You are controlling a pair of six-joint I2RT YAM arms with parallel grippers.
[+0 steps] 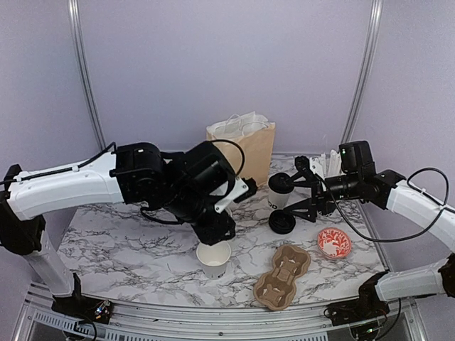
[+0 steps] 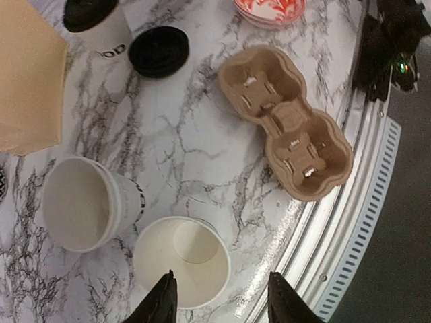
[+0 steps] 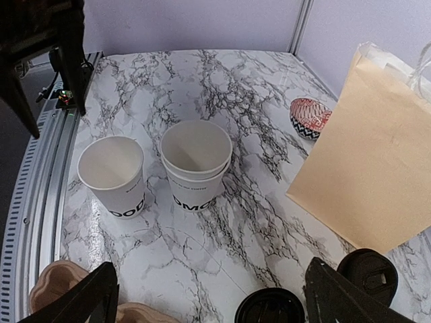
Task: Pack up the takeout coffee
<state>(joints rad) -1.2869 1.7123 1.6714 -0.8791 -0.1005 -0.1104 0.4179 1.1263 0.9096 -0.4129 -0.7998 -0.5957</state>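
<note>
Three white paper cups stand open near the front edge. One single cup (image 2: 182, 261) (image 1: 213, 258) (image 3: 112, 171) is right below my left gripper (image 2: 222, 301), which is open and empty, one finger over its rim. A stack of two cups (image 2: 84, 202) (image 3: 195, 160) stands beside it, hidden under the left arm in the top view. A lidded cup (image 1: 279, 190) (image 3: 369, 269) and a loose black lid (image 1: 282, 223) (image 2: 159, 51) (image 3: 269, 309) sit by my right gripper (image 1: 303, 190) (image 3: 210, 304), which is open wide and empty.
A brown paper bag (image 1: 242, 144) (image 3: 370, 168) stands at the back. A cardboard cup carrier (image 1: 283, 277) (image 2: 286, 128) lies at the front right. A red-patterned bowl (image 1: 333, 242) sits right of it, another (image 3: 308, 116) beside the bag. White sticks (image 1: 328, 162) show behind the right arm.
</note>
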